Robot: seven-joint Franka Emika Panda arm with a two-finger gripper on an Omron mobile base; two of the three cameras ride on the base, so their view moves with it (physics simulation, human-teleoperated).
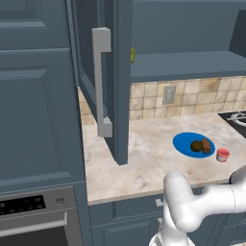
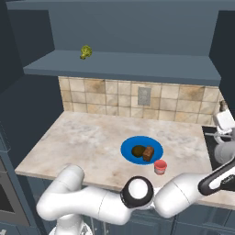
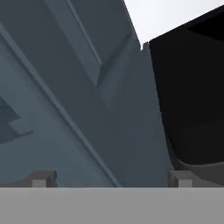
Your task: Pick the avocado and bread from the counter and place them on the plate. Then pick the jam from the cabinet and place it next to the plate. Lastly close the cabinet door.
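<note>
Gripper (image 3: 111,178) fingertips stand far apart at the bottom of the hand view, jaws wide and holding nothing, facing a dark blue-grey panelled surface with a black area to its right. On the counter (image 2: 87,137) the blue plate (image 2: 131,155) carries the round dark avocado (image 2: 138,150) and the brown bread (image 2: 148,153), touching side by side. The red jam (image 2: 160,167) stands on the counter just beside the plate's near right edge. Above, the cabinet (image 2: 124,66) is open, a small yellow-green item (image 2: 86,52) resting on its shelf. In the left base view the cabinet door (image 1: 117,81) stands swung out over the counter, its grey bar handle (image 1: 101,81) facing left.
</note>
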